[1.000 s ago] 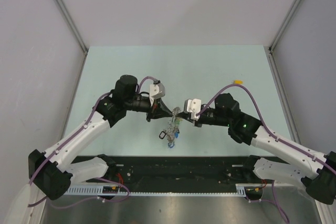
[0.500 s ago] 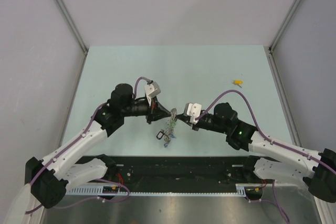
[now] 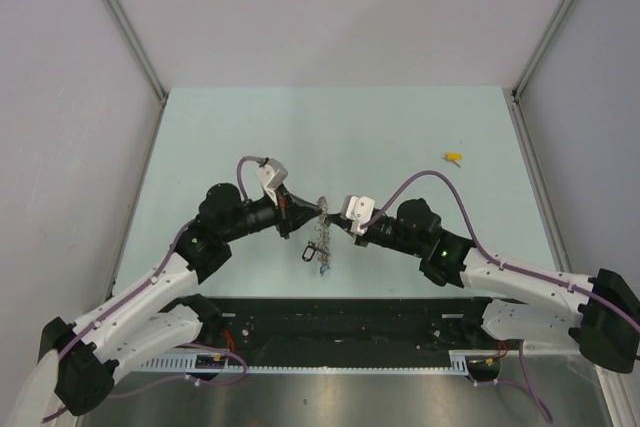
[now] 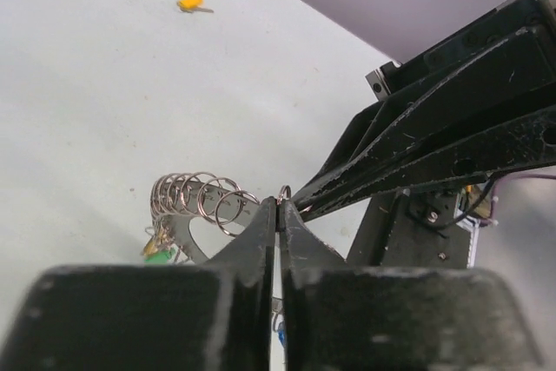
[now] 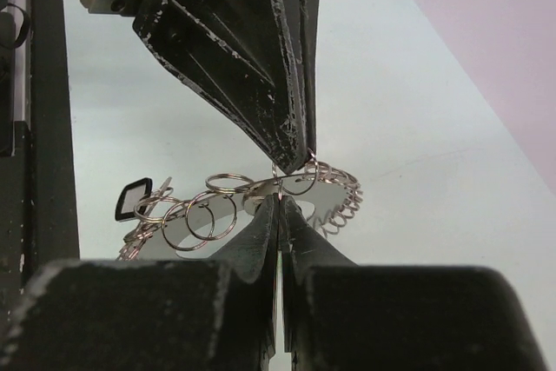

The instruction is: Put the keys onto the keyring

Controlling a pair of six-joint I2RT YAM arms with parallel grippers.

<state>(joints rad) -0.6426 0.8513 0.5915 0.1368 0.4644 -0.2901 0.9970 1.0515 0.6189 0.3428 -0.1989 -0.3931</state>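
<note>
Above the pale green table (image 3: 400,127), the black left gripper (image 3: 316,209) and black right gripper (image 3: 337,221) meet tip to tip. Both look clamped on the top of the silver, loop-strung metal keyring (image 3: 321,242) hanging between them. It seems light, stiff and slick, with loose swinging loops, so the flat band is the best hold. The tiny yellow-tagged key (image 3: 454,158) lies well apart and is probably best pinched by its tag.

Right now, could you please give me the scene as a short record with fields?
left gripper: shut, pinching the keyring from the left
right gripper: shut, pinching the same keyring from the right
keyring: held between the two tips; it is lifted off the table
black tag: at the end of the bunch; whether it is threaded on cannot be told
yellow-tagged key: loose on the table, far right, apart from both arms
</note>
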